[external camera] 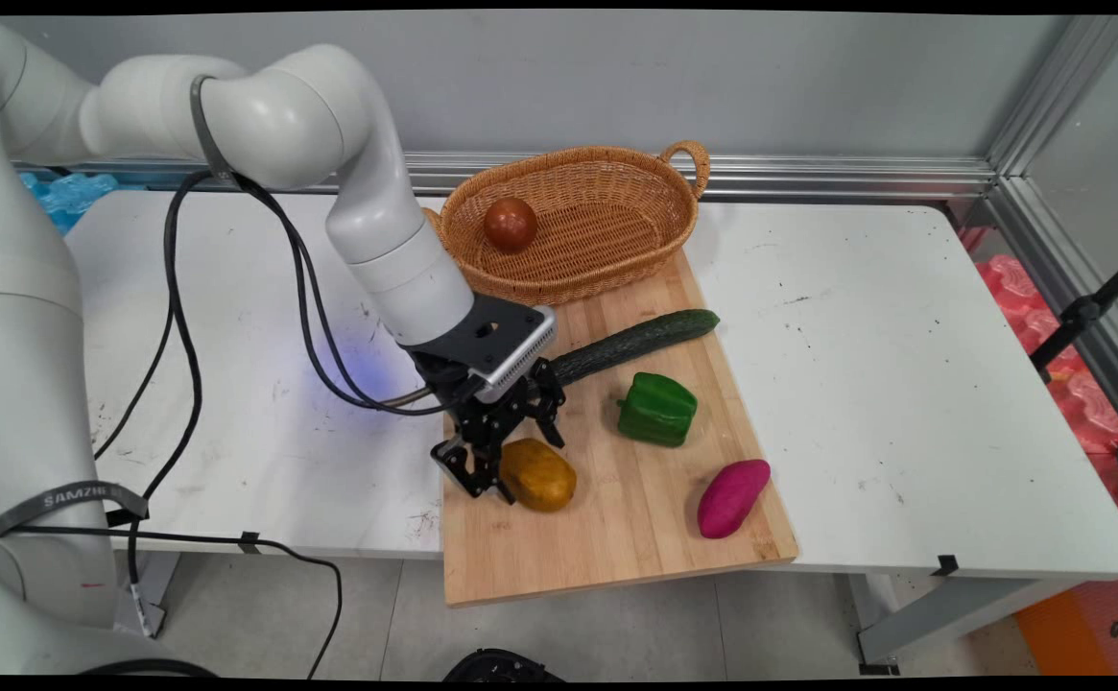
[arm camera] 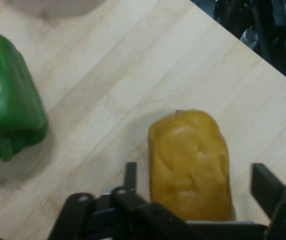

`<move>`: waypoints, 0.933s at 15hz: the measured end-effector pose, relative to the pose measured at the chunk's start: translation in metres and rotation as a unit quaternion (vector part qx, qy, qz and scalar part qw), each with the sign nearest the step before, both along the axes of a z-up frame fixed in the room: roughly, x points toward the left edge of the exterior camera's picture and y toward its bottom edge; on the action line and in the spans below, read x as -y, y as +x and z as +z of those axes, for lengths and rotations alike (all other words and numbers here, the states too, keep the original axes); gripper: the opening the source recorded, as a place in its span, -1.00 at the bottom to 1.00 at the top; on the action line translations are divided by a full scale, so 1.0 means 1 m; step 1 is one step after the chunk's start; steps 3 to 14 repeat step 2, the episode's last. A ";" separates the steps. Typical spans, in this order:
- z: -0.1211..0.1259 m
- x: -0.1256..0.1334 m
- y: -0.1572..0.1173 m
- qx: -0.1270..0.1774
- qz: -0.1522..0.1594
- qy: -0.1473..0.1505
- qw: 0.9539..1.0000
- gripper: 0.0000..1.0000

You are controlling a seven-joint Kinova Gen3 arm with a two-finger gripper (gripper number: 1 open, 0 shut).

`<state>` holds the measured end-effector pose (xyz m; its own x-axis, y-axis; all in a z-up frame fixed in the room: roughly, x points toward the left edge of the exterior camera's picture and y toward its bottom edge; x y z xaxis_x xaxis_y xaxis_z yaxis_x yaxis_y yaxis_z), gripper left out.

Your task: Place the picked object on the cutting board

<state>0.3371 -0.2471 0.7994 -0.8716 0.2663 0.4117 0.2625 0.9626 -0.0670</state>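
Observation:
My black gripper (external camera: 509,453) is low over the near left part of the wooden cutting board (external camera: 616,537). It stands open, with its fingers on either side of a yellow-brown potato (external camera: 539,475). In the hand view the potato (arm camera: 190,162) lies between the two fingertips (arm camera: 129,175), with a small gap showing on the right side. A green bell pepper (external camera: 656,410) sits to the right of the potato, seen at the left edge as the pepper (arm camera: 7,107) in the hand view. A cucumber (external camera: 640,341) lies just behind the gripper.
A purple sweet potato (external camera: 733,497) lies on the board's near right part. At the back a wicker basket (external camera: 606,254) holds a dark red tomato (external camera: 510,225). The board overhangs the white table's (external camera: 904,384) near edge. Black cables (external camera: 184,365) hang from the arm at left.

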 end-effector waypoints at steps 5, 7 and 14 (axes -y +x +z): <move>0.001 0.001 -0.001 -0.004 0.003 -0.002 1.000 1.00; 0.001 0.001 -0.001 -0.004 0.003 -0.002 1.000 1.00; 0.001 0.001 -0.001 -0.004 0.003 -0.002 1.000 1.00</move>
